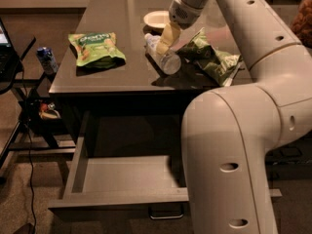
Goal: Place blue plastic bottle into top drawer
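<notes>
Can (47, 60), small and dark blue, upright at far left on a dark stand off the left edge of the counter (122, 77). Next, on the glossy counter top, green snack bag (97, 47) lying flat near the front left corner. Below that stretch of counter, top drawer (126, 179) pulled well out, wide and shallow, with a small metal loop handle (166, 212) under its front panel. Further right and toward the back of the counter, white dish (157, 19).

Just in front of the dish, blue plastic bottle (169, 62) on its side on the counter top, capped end toward the back left, base toward the front right, well apart from the drawer and not in it. Claw (162, 47) right over the bottle's capped half, reaching down from the upper right, tan tip laid across the bottle in this view. Width of the claw's opening, and whether it grips the bottle: cannot tell.

Just beside the bottle on the right, crumpled dark green bag (209, 57). At far right, white robot arm (243, 130) filling the foreground and covering part of the drawer's right half.
</notes>
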`<state>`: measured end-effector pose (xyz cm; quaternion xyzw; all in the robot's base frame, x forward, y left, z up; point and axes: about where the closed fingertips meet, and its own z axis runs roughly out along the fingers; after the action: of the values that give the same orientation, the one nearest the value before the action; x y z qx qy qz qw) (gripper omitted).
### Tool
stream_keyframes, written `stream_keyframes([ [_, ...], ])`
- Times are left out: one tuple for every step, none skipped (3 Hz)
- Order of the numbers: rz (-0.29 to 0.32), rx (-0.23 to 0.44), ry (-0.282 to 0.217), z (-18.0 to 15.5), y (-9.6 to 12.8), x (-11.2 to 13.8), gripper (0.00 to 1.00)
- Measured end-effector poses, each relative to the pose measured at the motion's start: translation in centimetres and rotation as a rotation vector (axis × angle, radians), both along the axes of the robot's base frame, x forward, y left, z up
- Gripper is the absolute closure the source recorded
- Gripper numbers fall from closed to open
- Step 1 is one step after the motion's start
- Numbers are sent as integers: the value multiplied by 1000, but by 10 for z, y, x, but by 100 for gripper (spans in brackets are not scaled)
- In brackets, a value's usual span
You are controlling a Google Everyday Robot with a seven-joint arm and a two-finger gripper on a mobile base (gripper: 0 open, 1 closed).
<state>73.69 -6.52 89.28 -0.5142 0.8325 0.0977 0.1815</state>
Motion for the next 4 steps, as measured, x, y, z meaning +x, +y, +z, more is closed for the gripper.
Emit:
stream_keyframes([
  [-20, 7, 17, -10, 2, 6, 0],
  [-37, 11, 34, -17, 7, 8, 0],
  [-50, 9, 55, -27, 11, 10, 0],
  [-64, 4, 75, -37, 13, 13, 0],
])
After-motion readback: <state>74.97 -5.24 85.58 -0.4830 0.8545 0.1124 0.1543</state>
